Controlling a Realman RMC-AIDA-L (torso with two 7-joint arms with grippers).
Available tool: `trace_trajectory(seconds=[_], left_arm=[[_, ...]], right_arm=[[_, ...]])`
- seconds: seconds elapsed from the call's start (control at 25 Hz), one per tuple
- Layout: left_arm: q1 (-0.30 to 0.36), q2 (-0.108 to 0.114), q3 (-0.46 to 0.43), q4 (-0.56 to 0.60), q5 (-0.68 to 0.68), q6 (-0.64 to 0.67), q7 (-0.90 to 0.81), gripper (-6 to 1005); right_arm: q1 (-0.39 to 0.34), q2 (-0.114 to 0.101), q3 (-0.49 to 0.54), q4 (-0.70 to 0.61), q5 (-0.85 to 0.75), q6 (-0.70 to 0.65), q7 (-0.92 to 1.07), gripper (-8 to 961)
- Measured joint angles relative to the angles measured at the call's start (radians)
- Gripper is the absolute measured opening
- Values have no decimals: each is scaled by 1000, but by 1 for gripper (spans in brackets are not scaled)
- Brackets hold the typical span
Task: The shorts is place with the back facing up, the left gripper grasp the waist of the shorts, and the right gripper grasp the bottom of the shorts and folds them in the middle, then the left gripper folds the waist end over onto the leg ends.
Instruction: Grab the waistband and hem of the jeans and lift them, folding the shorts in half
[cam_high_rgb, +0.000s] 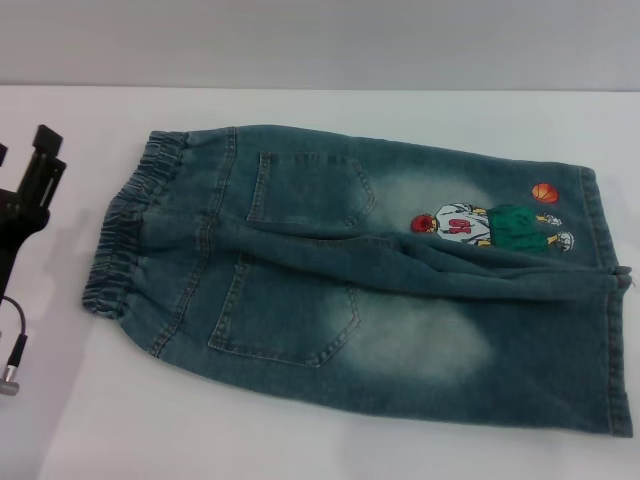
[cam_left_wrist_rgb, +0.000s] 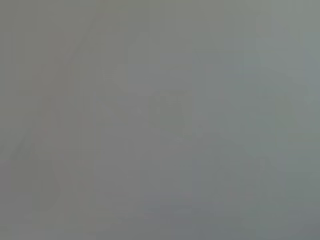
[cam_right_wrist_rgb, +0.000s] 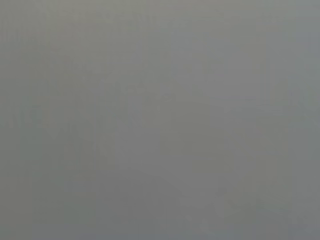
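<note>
The shorts (cam_high_rgb: 360, 280) lie flat on the white table (cam_high_rgb: 300, 440), back side up, with two patch pockets showing. The waist (cam_high_rgb: 130, 225), a gathered elastic band, is the end at the left. The bottom (cam_high_rgb: 610, 300), two straight leg hems, is at the right, near the cartoon player print (cam_high_rgb: 490, 225) and orange ball. My left gripper (cam_high_rgb: 42, 165) stands at the far left edge of the head view, a short gap away from the waist and not touching it. The right gripper is out of view. Both wrist views show only plain grey.
A thin black cable with a silver plug (cam_high_rgb: 12, 375) hangs below the left gripper. The lower leg hem reaches almost to the right edge of the head view. Bare white table surrounds the shorts at the front and back.
</note>
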Motion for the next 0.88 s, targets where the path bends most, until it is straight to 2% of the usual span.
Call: trace_trajectory(seconds=[0.12, 0.28, 0.56, 0.88], left_arm=[[-2, 0, 0, 4, 7, 0, -4, 814], [-41, 4, 2, 74, 89, -2, -133, 812], [-103, 7, 8, 148, 144, 1, -282, 808], [-104, 3, -7, 161, 146, 5, -273, 805]], right_arm=[[-2, -1, 0, -2, 0, 1, 0, 693], [-4, -3, 2, -5, 0, -2, 1, 693], [-1, -3, 2, -9, 0, 4, 2, 693], [-5, -3, 20, -23, 0, 5, 2, 692]])
